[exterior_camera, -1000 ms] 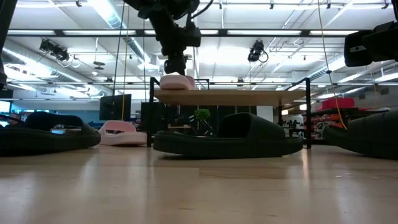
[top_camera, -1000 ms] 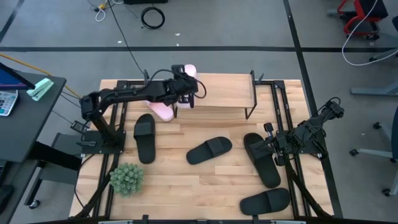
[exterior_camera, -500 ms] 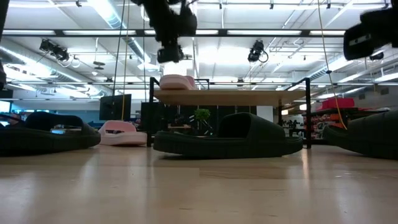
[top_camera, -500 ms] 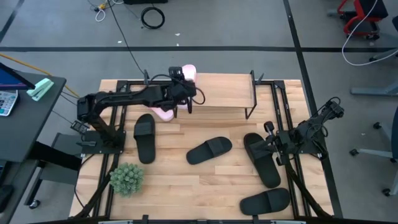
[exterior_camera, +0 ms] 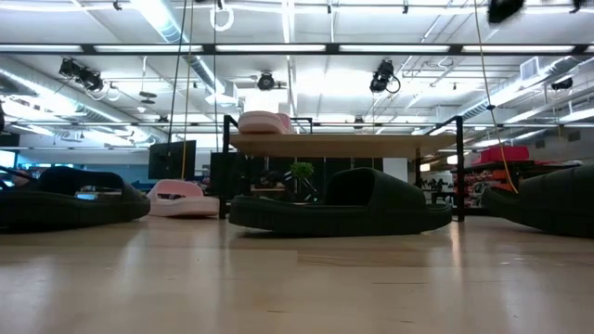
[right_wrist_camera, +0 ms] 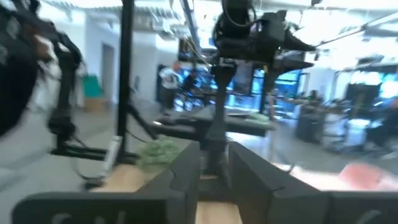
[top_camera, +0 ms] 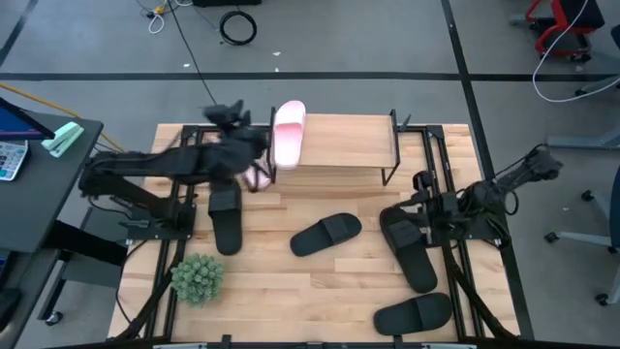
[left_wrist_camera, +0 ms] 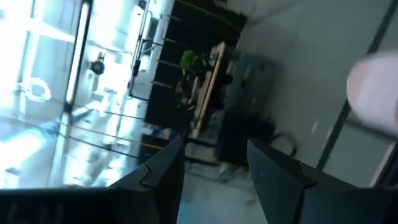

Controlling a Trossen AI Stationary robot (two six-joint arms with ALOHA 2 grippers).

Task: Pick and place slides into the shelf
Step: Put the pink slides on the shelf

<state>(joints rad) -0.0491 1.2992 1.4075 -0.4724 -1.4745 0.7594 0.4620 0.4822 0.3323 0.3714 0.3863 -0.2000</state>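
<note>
One pale pink slide [top_camera: 289, 134] lies flat on the left end of the shelf's plank top [top_camera: 344, 142]; it also shows in the low view [exterior_camera: 263, 122]. The second pink slide [top_camera: 256, 177] lies on the table at the shelf's left legs, partly under my left arm. Four black slides lie on the table: [top_camera: 225, 215], [top_camera: 326, 234], [top_camera: 407, 247], [top_camera: 415, 312]. My left gripper [top_camera: 235, 124] is open and empty, high up left of the shelf. My right gripper [top_camera: 424, 186] is raised over the right side above a black slide, fingers a little apart, empty.
A small green plant [top_camera: 198, 278] stands near the table's front left. Black frame rails run along the left and right edges of the slatted tabletop [top_camera: 320, 286]. Bare wood lies between the middle black slide and the front edge.
My left gripper has risen from just above the pink slide on the shelf and drawn back toward the table's left, out of the low view; the slide stays flat on the plank. My right arm has lifted upward.
</note>
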